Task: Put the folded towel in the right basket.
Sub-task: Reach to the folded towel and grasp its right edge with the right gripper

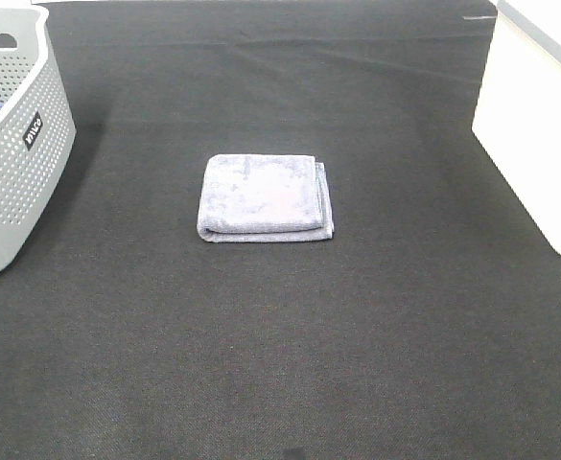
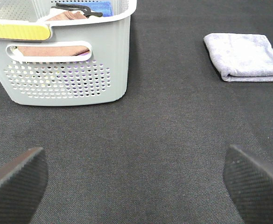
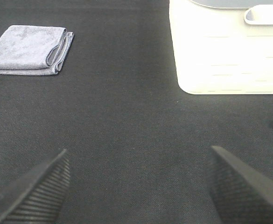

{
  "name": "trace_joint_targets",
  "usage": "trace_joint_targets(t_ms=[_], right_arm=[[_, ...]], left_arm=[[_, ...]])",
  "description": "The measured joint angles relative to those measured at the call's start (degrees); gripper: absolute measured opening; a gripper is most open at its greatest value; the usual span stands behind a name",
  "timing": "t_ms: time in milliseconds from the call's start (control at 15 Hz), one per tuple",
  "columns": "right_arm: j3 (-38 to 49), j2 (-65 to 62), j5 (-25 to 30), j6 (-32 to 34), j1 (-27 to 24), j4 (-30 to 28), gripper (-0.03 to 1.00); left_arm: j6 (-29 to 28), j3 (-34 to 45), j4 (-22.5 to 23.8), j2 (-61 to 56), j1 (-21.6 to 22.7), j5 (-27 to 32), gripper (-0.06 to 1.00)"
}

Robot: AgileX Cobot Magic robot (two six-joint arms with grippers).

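Observation:
A folded grey-lavender towel (image 1: 266, 197) lies flat in the middle of the black table mat. It also shows in the left wrist view (image 2: 245, 56) and in the right wrist view (image 3: 28, 49). The right basket (image 1: 541, 120) is white and stands at the right edge; the right wrist view shows its wall (image 3: 227, 51). My left gripper (image 2: 136, 179) is open and empty, well short of the towel. My right gripper (image 3: 138, 186) is open and empty, between towel and white basket but apart from both. Neither arm shows in the high view.
A grey perforated basket (image 1: 11, 144) stands at the left edge; in the left wrist view it (image 2: 66, 70) holds folded cloths and a dark hanger-like object. The black mat (image 1: 280, 355) covers the table.

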Motion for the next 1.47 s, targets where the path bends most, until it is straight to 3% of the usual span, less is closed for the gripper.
trace_joint_targets(t_ms=[1467], right_arm=[[0.0,0.0,0.0,0.0,0.0,0.0,0.76]], left_arm=[[0.0,0.0,0.0,0.0,0.0,0.0,0.97]])
